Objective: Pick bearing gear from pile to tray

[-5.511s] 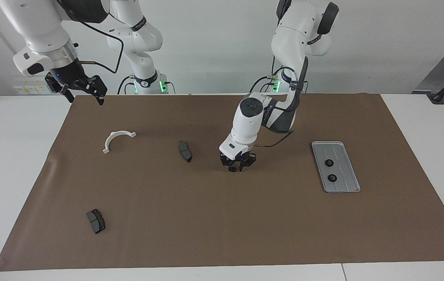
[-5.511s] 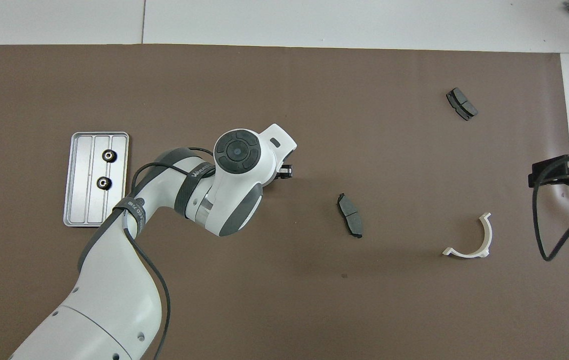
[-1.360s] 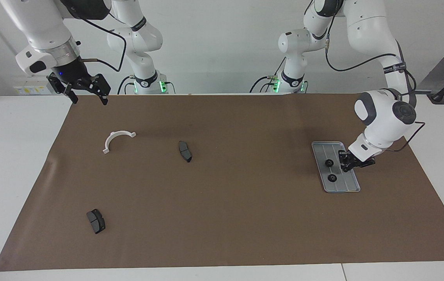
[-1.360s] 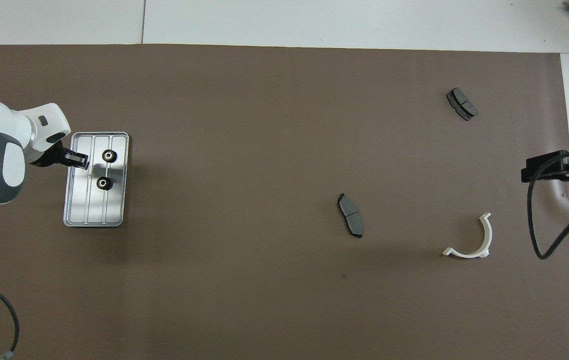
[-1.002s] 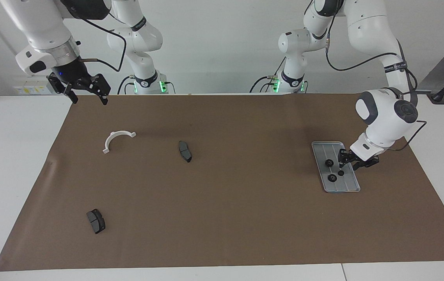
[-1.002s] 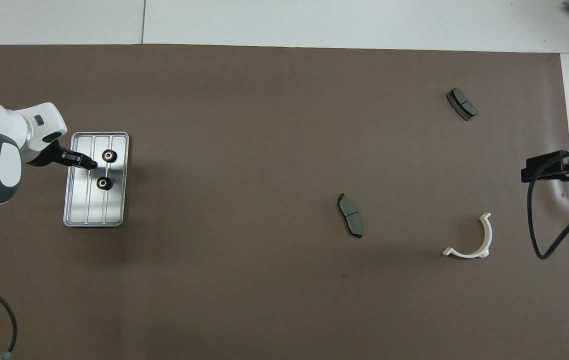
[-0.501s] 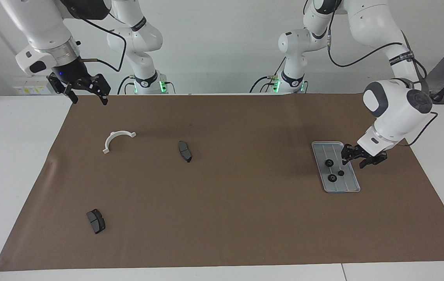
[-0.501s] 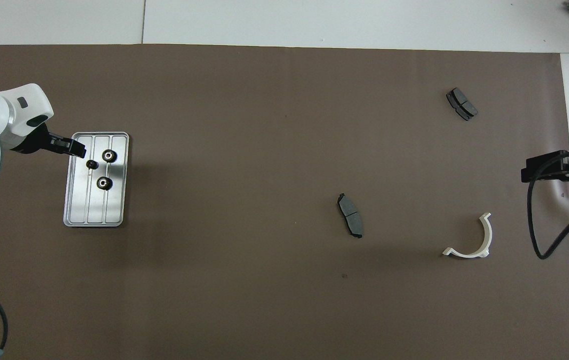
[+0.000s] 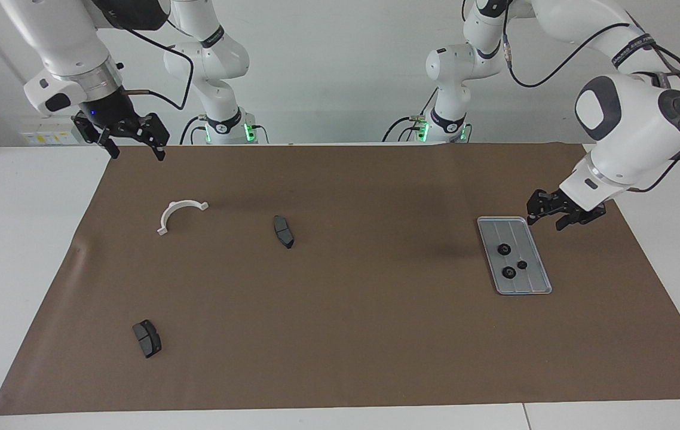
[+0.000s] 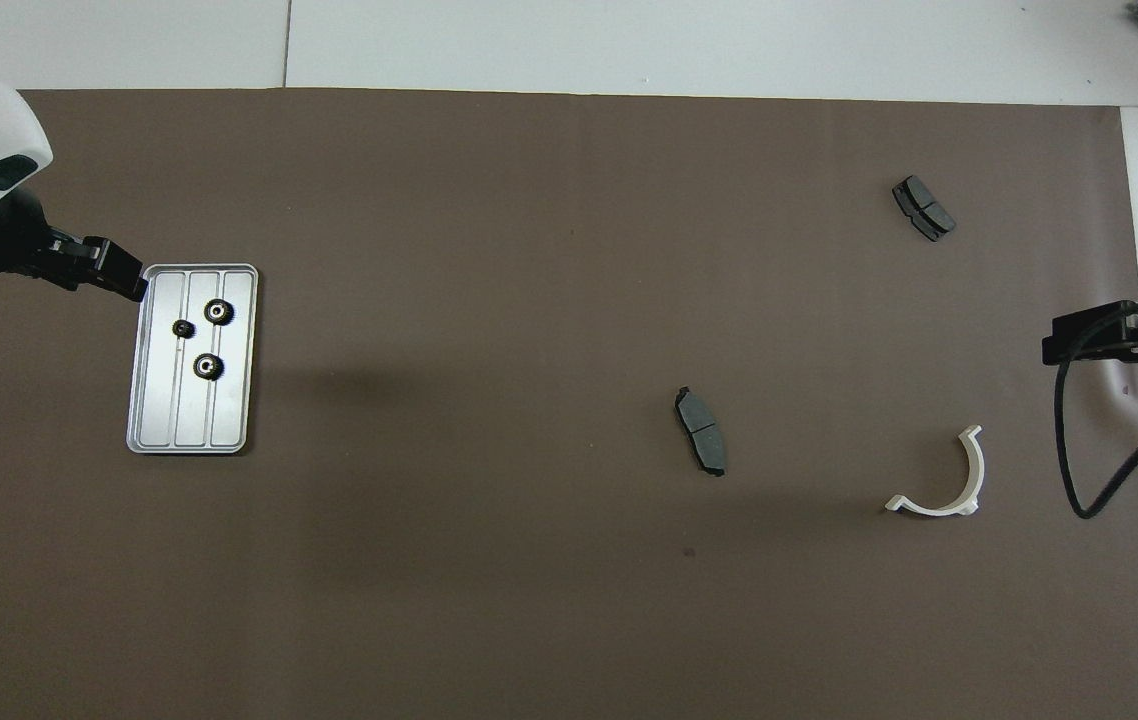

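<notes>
The silvery tray (image 9: 532, 282) (image 10: 229, 412) lies on the brown mat toward the left arm's end of the table. Three black gears rest in it: two larger ones (image 9: 503, 249) (image 9: 509, 273) and a smaller one (image 9: 521, 264) (image 10: 184, 328). My left gripper (image 9: 545, 221) (image 10: 129, 278) hangs open and empty in the air, just off the tray's corner farthest from the robots. What remains of the pile is a white half-ring bracket (image 9: 172, 209) (image 10: 979, 475) and two dark brake pads (image 9: 284, 231) (image 9: 147, 338). No gear shows among them. My right gripper (image 9: 132, 149) (image 10: 1079, 345) waits open over the mat's edge.
The brown mat (image 9: 340, 334) covers most of the white table. One brake pad (image 10: 701, 430) lies mid-mat and the other brake pad (image 10: 923, 207) lies far from the robots toward the right arm's end. A black cable hangs from the right arm.
My left gripper opened and left the small gear in the tray, then rose and drew back off the tray toward the left arm's end of the table. The right arm has not moved.
</notes>
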Robot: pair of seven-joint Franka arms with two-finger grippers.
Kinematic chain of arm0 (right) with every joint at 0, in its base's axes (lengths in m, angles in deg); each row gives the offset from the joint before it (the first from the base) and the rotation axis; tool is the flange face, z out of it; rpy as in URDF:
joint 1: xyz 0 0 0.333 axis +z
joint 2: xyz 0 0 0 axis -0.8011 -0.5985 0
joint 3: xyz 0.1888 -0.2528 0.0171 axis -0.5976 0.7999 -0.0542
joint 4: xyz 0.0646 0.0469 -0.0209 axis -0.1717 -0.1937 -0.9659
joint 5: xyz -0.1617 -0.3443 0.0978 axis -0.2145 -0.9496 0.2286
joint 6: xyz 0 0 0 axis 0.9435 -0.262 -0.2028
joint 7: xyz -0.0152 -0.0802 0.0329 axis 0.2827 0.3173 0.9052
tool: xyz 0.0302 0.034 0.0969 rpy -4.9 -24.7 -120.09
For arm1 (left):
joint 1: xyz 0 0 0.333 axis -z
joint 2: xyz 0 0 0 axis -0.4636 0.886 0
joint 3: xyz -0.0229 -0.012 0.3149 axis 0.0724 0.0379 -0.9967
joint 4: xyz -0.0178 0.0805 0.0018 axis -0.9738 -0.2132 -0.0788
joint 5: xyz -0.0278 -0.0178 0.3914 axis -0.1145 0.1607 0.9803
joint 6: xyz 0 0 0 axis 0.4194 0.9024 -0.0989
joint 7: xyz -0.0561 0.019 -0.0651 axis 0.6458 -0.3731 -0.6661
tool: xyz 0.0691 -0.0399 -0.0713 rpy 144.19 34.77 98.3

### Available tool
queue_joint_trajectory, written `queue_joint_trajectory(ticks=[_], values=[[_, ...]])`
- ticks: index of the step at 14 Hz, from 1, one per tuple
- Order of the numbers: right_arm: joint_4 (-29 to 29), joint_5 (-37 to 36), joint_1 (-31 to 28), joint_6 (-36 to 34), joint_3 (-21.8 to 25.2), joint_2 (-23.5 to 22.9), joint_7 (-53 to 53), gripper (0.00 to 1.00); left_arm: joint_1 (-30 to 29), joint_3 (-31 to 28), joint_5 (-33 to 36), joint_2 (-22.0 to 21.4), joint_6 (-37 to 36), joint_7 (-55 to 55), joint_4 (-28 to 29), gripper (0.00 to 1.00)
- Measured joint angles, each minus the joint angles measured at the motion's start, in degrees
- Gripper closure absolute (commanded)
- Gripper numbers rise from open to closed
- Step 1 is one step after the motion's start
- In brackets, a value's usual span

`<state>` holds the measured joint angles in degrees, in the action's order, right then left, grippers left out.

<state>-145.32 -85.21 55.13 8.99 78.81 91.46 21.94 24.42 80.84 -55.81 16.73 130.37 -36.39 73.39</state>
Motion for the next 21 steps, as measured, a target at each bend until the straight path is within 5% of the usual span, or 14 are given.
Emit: queue_joint_trajectory(ticks=[5,7,21], values=[[0.00,0.00,0.00,0.00,0.00,0.00,0.00,0.00,2.24,0.07,0.00,-6.64,-4.79,-3.17,2.38,0.25],[0.00,0.00,0.00,0.00,0.00,0.00,0.00,0.00,2.26,0.07,0.00,-8.97,-4.72,-3.89,5.08,0.00],[0.00,0.00,0.00,0.00,0.00,0.00,0.00,0.00,2.19,-0.88,0.00,-9.85,3.68,-4.03,6.23,0.00]])
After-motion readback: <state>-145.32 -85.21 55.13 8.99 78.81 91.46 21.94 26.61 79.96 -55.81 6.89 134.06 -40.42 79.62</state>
